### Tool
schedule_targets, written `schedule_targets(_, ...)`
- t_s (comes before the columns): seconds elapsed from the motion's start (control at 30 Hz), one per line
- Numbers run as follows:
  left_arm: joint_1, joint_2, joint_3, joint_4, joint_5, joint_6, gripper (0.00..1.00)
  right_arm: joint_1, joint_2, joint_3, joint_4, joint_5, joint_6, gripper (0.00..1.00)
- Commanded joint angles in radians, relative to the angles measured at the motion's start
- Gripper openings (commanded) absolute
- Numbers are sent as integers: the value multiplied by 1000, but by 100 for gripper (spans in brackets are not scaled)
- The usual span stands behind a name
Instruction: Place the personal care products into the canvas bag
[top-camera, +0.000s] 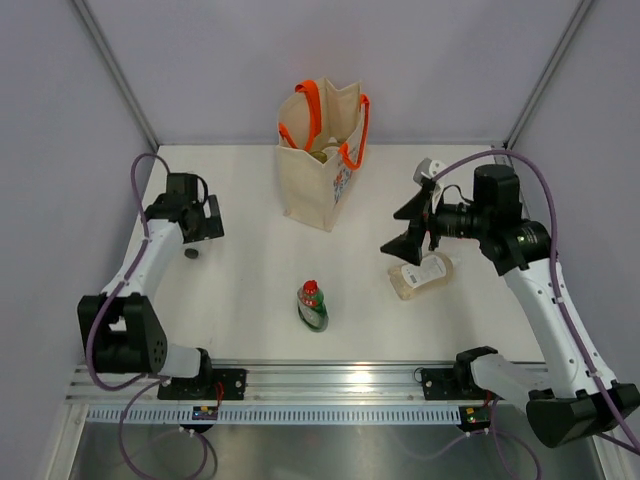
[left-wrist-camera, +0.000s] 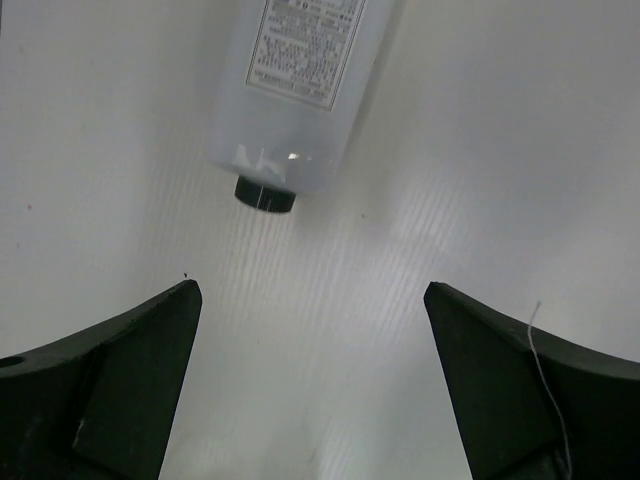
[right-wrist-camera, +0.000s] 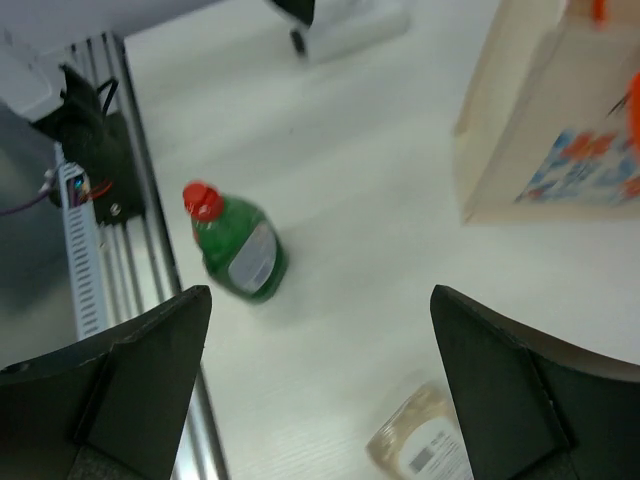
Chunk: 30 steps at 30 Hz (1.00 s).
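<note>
Overhead, one canvas bag (top-camera: 318, 180) with orange handles (top-camera: 312, 105) stands upright at the far middle of the table (top-camera: 250, 200), and something yellow-green (top-camera: 320, 155) shows inside its mouth; its print is too small to read from here; one green bottle (top-camera: 312, 307) with a red top stands near the front middle, well apart from the bag; one pale bottle (top-camera: 420, 275) lies on its side to the right, just below the right gripper (top-camera: 405, 230), whose fingers are spread wide with nothing between them; the left gripper (top-camera: 196, 225) points down at the left side of the table, with a small dark cap (top-camera: 190, 253) showing just beside it. From the left wrist, the two fingers stand far apart and hold nothing; ahead of them lies one clear bottle (left-wrist-camera: 295, 90), its dark cap towards the camera, its white label covered in fine print too small to read. From the right wrist, the fingers are again wide apart and bare; between them stands the green bottle, its pale label unreadable, close to the rail (right-wrist-camera: 95, 250); the pale bottle shows at the bottom edge with a white label and a barcode; the bag stands at the upper right, its blue and orange print (right-wrist-camera: 585, 170) blurred; the clear bottle lies at the top edge.
</note>
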Motion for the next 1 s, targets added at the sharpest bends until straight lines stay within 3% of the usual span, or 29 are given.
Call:
schedule_targets(0.0, 9, 121, 95, 127, 5, 175, 99, -43, -28, -184, -34, -106, -31, 100)
schedule_targets(0.3, 113, 436, 255, 118, 88, 297, 99, -124, -69, -298, -14, -202, -65, 100)
schedule_targets(0.63, 121, 664, 433, -2, 215, 327, 99, -184, -118, -352, 46, -281, -5, 99)
schedule_targets(0.87, 132, 728, 476, -48, 213, 274, 87, -213, -121, -355, 45, -290, 6, 99)
schedule_targets(0.97, 132, 725, 486, -60, 273, 248, 52, -219, -127, -347, 32, -287, 9, 100)
